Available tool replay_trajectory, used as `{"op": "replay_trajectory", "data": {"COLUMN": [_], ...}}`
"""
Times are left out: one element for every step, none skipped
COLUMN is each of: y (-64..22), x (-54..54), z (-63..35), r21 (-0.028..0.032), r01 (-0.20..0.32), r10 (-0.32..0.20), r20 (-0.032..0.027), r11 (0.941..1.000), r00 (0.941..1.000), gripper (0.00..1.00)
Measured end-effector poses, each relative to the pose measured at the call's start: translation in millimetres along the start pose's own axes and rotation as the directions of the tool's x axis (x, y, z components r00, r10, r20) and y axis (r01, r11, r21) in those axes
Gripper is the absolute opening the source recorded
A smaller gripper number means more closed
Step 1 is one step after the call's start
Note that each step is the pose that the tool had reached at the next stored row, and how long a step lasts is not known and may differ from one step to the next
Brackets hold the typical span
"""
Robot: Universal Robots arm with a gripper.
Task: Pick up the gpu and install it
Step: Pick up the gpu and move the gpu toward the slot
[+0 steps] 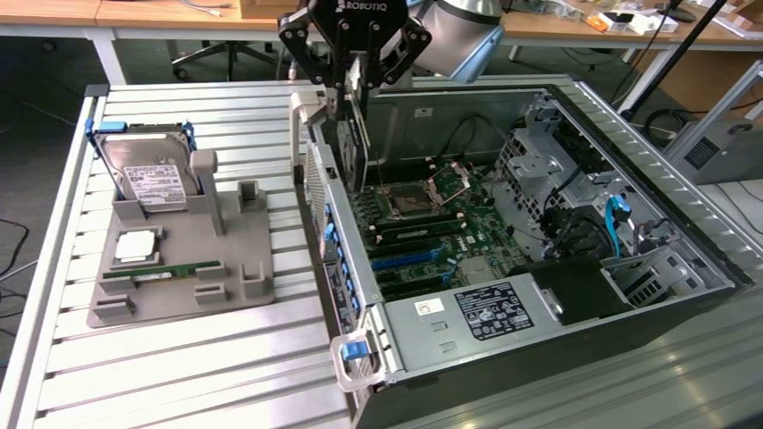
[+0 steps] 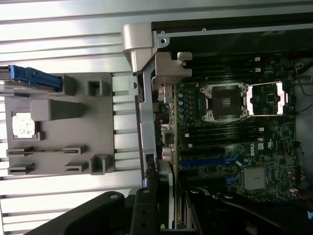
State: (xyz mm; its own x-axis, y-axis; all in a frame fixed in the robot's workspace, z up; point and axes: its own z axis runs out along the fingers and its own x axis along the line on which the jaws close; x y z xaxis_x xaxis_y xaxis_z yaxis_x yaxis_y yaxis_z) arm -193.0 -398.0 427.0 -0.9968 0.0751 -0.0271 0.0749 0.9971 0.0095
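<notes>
An open computer case (image 1: 667, 223) lies on its side on a slatted metal table (image 1: 179, 357), with the motherboard (image 1: 417, 214) facing up. The robot's gripper (image 1: 354, 76) hangs over the case's rear edge, with its fingers pinched narrowly on the top of the graphics card (image 1: 354, 143). The card hangs upright and edge-on, its lower end still well above the board. In the wrist view the card (image 2: 166, 147) appears as a thin line running from the gripper (image 2: 165, 210) along the case's back wall, with its silver bracket (image 2: 168, 73) at the far end.

The pickup looks done, and the work is at the install step: carrying and lining up. Seating the card calls for its bottom edge to meet one of the blue slots (image 1: 406, 261) squarely and its bracket to fit the rear opening. Edge-on, it is hard to tell whether the card is over a slot yet. A grey parts tray (image 1: 179, 259) holding a hard drive (image 1: 149, 174) sits well apart on the exterior view's left.
</notes>
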Motion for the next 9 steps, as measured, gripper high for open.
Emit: {"op": "replay_trajectory", "data": {"y": [0.0,0.1,0.1,0.2,0.2,0.3,0.3,0.4,0.4], "x": [-0.4,-1.3,-2.1,-2.8,-3.3,-3.8,-4.4,-4.8,-5.4], "z": [0.0,0.1,0.1,0.2,0.2,0.2,0.3,0.3,0.3], "r21": [0.0001,0.0003,0.0004,0.0007,0.0009,0.0010,0.0012,0.0013,0.0015], "r01": [0.000,0.000,0.000,0.000,0.000,0.000,0.000,0.000,0.000], "r10": [0.000,0.000,0.000,0.000,0.000,0.000,0.000,0.000,0.000], "r20": [0.0000,0.0000,0.0001,0.0001,0.0001,0.0001,0.0002,0.0001,0.0001], "r11": [1.0000,1.0000,1.0000,1.0000,1.0000,1.0000,1.0000,1.0000,1.0000], "r00": [1.0000,1.0000,1.0000,1.0000,1.0000,1.0000,1.0000,1.0000,1.0000], "gripper": [0.27,0.27,0.27,0.27,0.27,0.27,0.27,0.27,0.27]}}
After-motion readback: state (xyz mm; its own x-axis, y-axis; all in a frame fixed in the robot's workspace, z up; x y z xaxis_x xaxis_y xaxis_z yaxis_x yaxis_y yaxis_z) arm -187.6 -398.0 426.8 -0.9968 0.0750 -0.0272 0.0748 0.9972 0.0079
